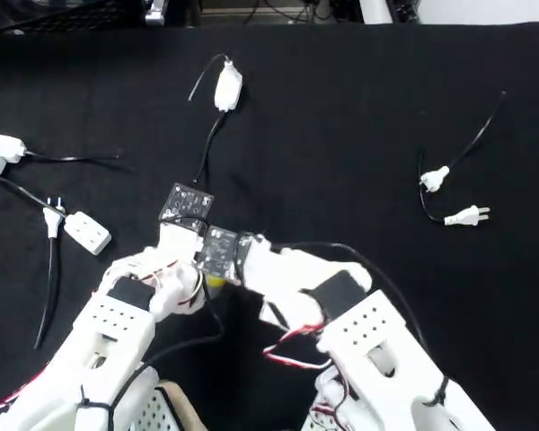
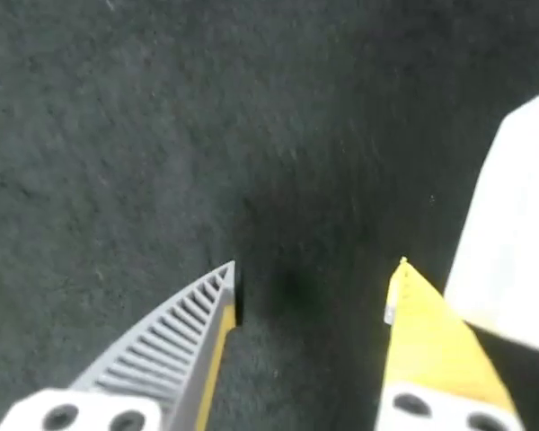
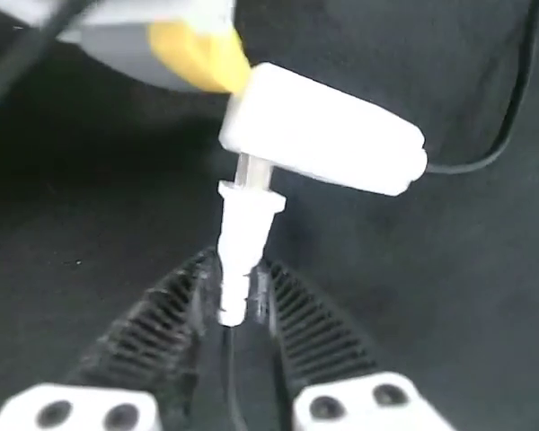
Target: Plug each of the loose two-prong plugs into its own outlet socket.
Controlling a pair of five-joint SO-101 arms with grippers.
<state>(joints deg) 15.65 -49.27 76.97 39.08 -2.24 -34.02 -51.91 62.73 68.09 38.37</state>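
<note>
The right gripper is clenched on a small white two-prong plug. The plug's prongs sit partly inside a white plastic outlet block above the black tablecloth. The left gripper, spread and empty, sets its yellow finger beside the block, probably to brace it against the push.

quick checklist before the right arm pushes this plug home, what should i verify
1. Right claw gripping the plug: ok, it is shut on the plug's body.
2. Prongs fully seated in the outlet socket: not ok, bare metal shows between the two.
3. Socket braced: not ok, the left claw is open with nothing between its fingers.
4. Yellow finger touching the socket beside it: cannot tell.
5. Other plugs done: not ok, a loose plug and a second loose plug lie unplugged.
</note>
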